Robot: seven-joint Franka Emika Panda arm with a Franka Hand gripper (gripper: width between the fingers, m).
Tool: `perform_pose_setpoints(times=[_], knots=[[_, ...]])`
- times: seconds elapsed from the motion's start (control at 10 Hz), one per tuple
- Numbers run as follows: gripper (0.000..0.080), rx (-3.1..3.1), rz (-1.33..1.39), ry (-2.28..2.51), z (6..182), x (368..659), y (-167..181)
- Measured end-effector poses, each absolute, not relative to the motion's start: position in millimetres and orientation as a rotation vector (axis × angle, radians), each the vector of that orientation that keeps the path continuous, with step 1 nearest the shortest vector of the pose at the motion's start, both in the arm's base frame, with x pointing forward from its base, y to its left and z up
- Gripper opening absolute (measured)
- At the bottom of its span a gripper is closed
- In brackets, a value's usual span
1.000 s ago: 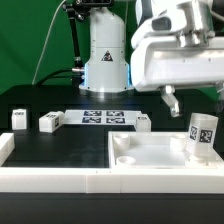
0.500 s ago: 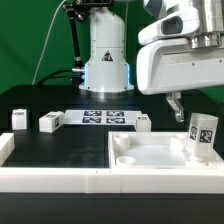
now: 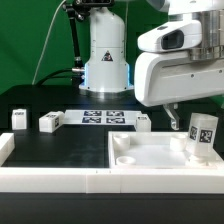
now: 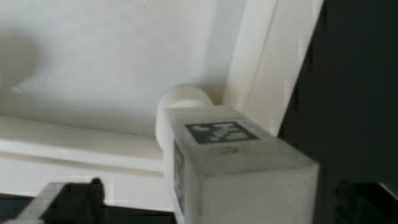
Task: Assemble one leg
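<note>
Gripper hangs open and empty near the leg, clear of it, and the wrist view shows its jaws spread wide. On the black table the square panel lies flat toward the exterior view's right. The marker board lies behind it. One leg stands slightly tilted in the panel's corner recess, so placing looks unfinished. Whether it is fully seated I cannot tell. Other legs, such as this one, wait untouched by the board.

wall: green backdrop | table: black top — light: even, soft
</note>
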State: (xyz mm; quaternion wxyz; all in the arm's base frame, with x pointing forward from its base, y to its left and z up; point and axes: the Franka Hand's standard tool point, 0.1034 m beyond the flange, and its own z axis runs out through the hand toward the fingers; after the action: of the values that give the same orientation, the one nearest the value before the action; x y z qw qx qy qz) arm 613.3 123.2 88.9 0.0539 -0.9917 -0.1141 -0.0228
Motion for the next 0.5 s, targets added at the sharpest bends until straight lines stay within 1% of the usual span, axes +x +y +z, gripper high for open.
perform_pose_setpoints(times=[0.1,0.2,0.3,0.4,0.5], knots=[[0.0601,-3.013,-0.070,-0.347,88.9,613.5,123.1],[0.0413,-3.013,-0.071,-0.347,88.7,613.4,123.1],[0.0413,-3.014,-0.072,-0.346,88.9,613.8,122.6],[0.0302,-3.016,-0.079,-0.330,89.4,615.1,120.9],[0.0302,-3.018,-0.079,-0.306,89.5,615.4,120.5]])
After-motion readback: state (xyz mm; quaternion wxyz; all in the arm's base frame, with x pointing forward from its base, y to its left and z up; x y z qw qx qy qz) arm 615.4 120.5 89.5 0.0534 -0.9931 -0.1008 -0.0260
